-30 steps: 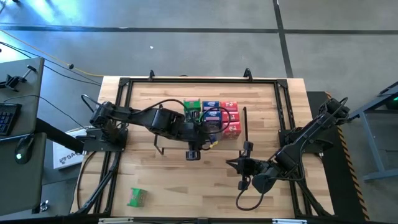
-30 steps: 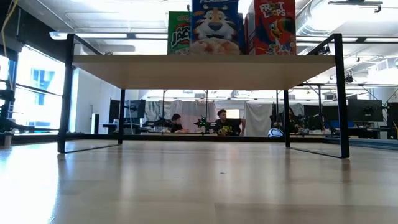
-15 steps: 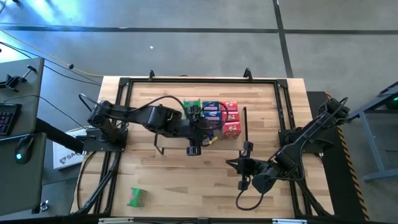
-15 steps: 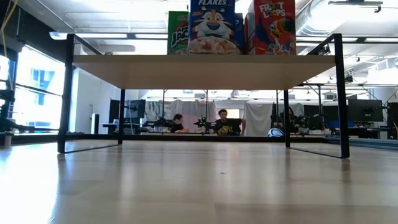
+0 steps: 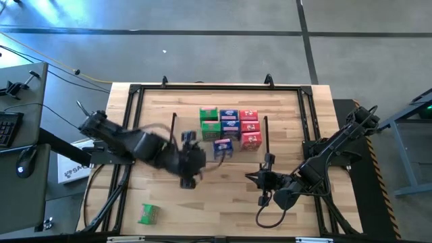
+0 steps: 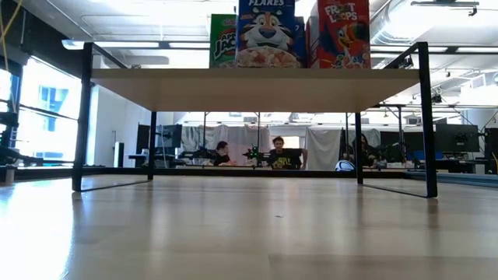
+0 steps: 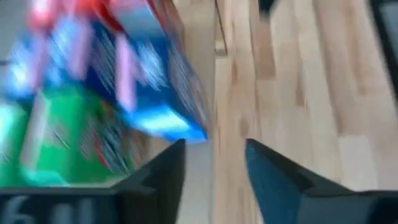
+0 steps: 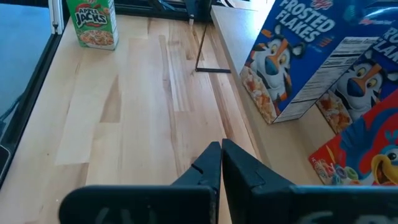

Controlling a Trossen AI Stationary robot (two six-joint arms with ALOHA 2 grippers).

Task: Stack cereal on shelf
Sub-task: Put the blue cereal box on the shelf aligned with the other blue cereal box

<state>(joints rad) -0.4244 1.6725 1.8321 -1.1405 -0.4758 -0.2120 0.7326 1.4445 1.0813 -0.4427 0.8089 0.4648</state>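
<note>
The shelf [image 5: 220, 135] stands mid-table with cereal boxes on its wood top: green [image 5: 209, 121] at the left, blue [image 5: 229, 121] in the middle, red [image 5: 250, 128] at the right. One more blue box [image 5: 223, 147] stands upright at the shelf's near edge. In the low view the fronts of a green [image 6: 223, 39], a blue [image 6: 268, 35] and a red [image 6: 342, 35] box show on the shelf [image 6: 257, 78]. My left gripper [image 5: 202, 157] [image 7: 214, 162] is open, just left of that blue box [image 7: 143, 81], holding nothing. My right gripper [image 5: 261, 179] [image 8: 221, 152] waits shut near the shelf's right end.
A lone green cereal box [image 5: 147, 214] [image 8: 93, 22] stands on the table near its near left corner. A black frame [image 5: 135, 91] runs round the table's edges. Bare wood lies between the shelf and the near edge. People sit in the room beyond.
My left gripper has set the blue box down at the shelf's near edge, where it stays upright. It has then drawn back fast toward the table's left and near edges, away from the shelf. My right arm has kept still.
</note>
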